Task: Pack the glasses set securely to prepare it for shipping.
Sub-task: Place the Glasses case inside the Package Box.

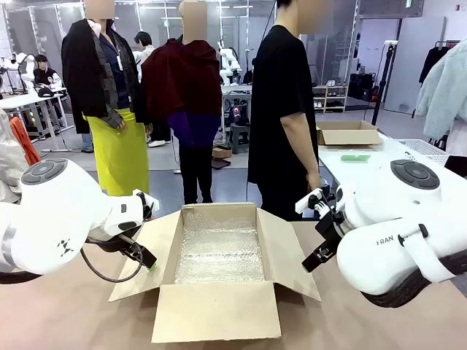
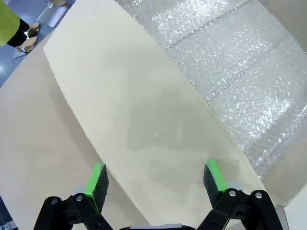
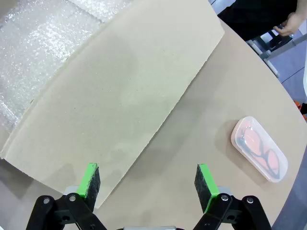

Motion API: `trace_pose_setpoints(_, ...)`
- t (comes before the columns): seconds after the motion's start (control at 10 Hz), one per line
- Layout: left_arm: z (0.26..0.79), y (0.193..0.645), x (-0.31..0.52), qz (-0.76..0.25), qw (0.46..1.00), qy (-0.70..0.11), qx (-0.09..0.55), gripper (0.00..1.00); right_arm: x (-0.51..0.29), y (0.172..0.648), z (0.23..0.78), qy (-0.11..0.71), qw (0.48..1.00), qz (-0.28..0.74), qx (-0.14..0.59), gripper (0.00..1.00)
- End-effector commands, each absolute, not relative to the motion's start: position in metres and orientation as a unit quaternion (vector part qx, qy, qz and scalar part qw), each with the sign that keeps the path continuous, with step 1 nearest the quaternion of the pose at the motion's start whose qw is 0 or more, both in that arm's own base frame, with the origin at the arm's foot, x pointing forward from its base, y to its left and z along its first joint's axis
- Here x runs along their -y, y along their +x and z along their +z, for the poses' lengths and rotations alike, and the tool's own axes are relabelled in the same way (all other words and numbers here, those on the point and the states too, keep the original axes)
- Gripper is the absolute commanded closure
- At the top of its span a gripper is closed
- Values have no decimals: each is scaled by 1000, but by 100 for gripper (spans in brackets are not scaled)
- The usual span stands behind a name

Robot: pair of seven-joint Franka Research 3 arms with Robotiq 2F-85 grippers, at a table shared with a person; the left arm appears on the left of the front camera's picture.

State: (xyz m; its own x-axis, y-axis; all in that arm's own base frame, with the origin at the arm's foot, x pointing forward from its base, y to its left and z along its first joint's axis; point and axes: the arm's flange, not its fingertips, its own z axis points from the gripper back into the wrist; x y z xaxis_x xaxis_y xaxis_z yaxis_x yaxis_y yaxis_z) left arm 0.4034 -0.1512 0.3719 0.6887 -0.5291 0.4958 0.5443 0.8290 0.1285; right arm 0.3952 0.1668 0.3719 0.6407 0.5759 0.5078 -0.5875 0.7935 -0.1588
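A: Surface first: we work on a brown table [image 1: 58, 306] in an open hall, with a person in black [image 1: 281, 109] standing at the far side of the cardboard box [image 1: 216, 312]. What do our tools report?

B: Left gripper [image 2: 154, 166]: jaws spread wide, nothing between the green pads [image 2: 97, 181], hovering above the box's left flap [image 2: 144, 110]. Right gripper [image 3: 146, 167]: jaws likewise released and empty, hovering over the outer edge of the box's right flap [image 3: 120, 96], one pad above cardboard and the other above bare table.

A: Moving outward from there?

B: All four flaps lie open. Bubble wrap [image 1: 219, 251] lines the box floor, and we see nothing lying on it. The pink case [image 3: 259, 148], with eyeglasses visible through its lid, lies flat on the table off the box's right side, clear of the right flap. A pale green flat item [image 1: 357, 156] rests on a white table well beyond the box; it is too small for us to identify.

A: Step in hand?

B: We judge it to be loading. The box is lined and ready, and no case is packed yet.

A: Requirement for the next move?

B: We should carry the right gripper away from the box towards the pink case, align the jaws across its narrow width, descend, close and then lower it onto the lining. The case is low and smooth, so we should grip it squarely.
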Motion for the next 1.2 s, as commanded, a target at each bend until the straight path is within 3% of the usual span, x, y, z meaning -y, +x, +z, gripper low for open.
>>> trace_pose_setpoints(0.0,372,403,151,-292,919,-14,265,0,-167,395,372,10,906,321,277,0)
trace_pose_setpoints(1.1,381,401,147,-314,912,-17,264,0,-160,401,376,13,901,334,278,0)
